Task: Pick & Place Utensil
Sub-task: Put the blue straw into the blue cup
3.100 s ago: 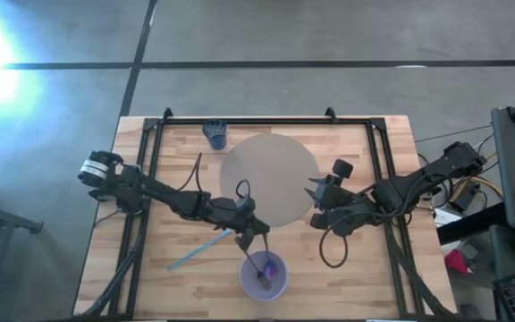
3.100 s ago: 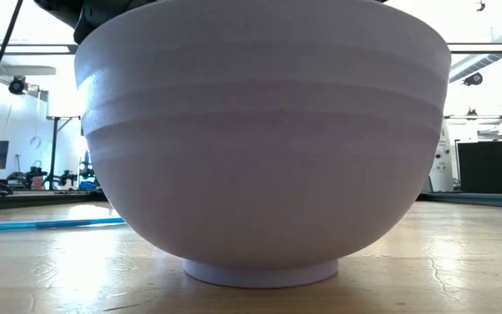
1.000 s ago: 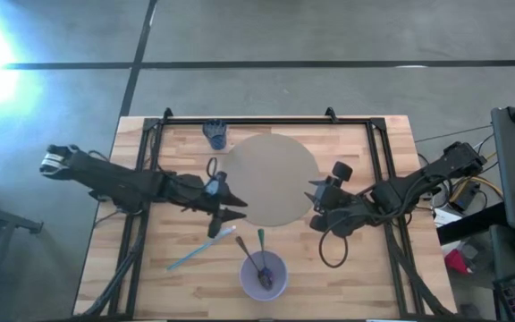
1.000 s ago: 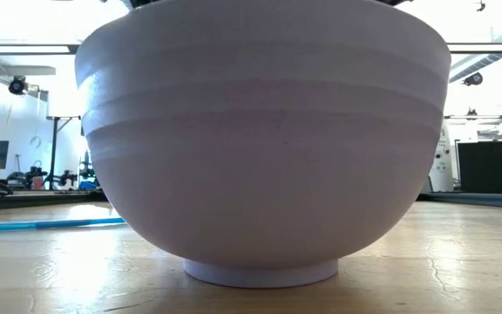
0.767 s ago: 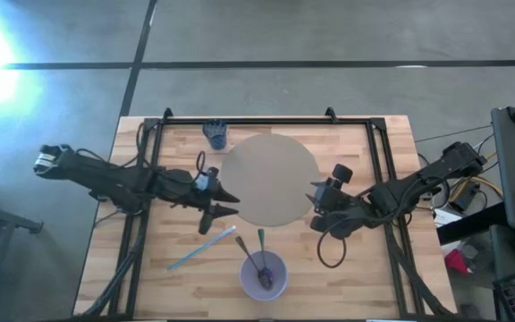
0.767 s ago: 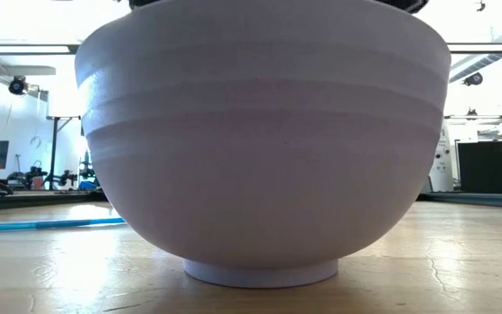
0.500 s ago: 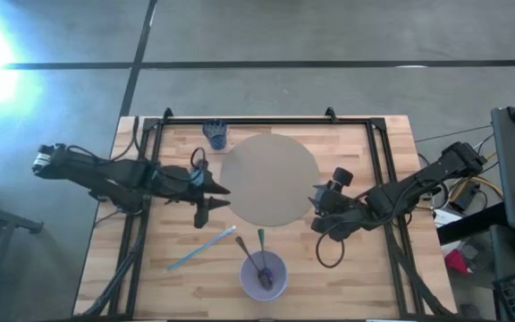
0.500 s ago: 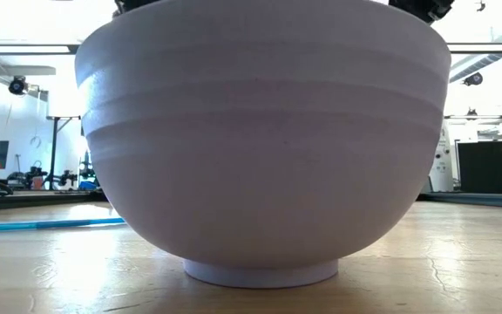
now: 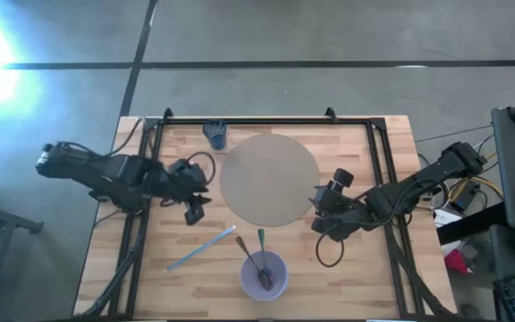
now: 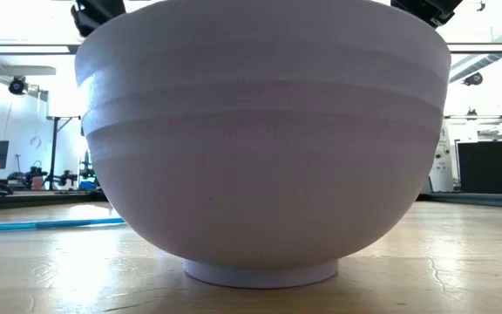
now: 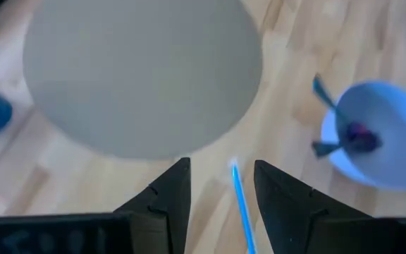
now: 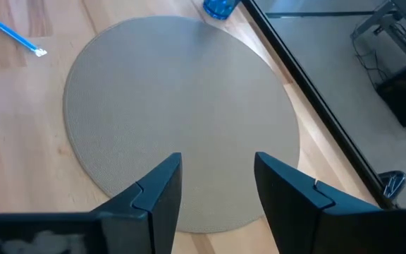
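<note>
A lilac bowl (image 9: 264, 275) stands near the table's front edge and fills the low view (image 10: 264, 139). Two utensils lie in it, their handles (image 9: 259, 241) leaning on its far rim and sticking out; the left wrist view shows them too (image 11: 324, 95). A thin light-blue utensil (image 9: 202, 249) lies flat on the wood left of the bowl. My left gripper (image 9: 197, 204) hovers open left of the round grey mat (image 9: 269, 179), its fingers (image 11: 178, 194) empty. At the mat's right edge my right gripper (image 9: 318, 207) stands open and empty, and its own view shows the gap (image 12: 217, 180).
A blue cup (image 9: 215, 134) stands at the far edge beside the mat. A black frame (image 9: 155, 143) runs along the table's left, far and right sides. Cables loop near both arms. Bare wood lies left and right of the bowl.
My left gripper has drawn back from beside the bowl toward the table's left edge and slightly toward the far edge, empty. The bowl and the blue utensil have stayed in place.
</note>
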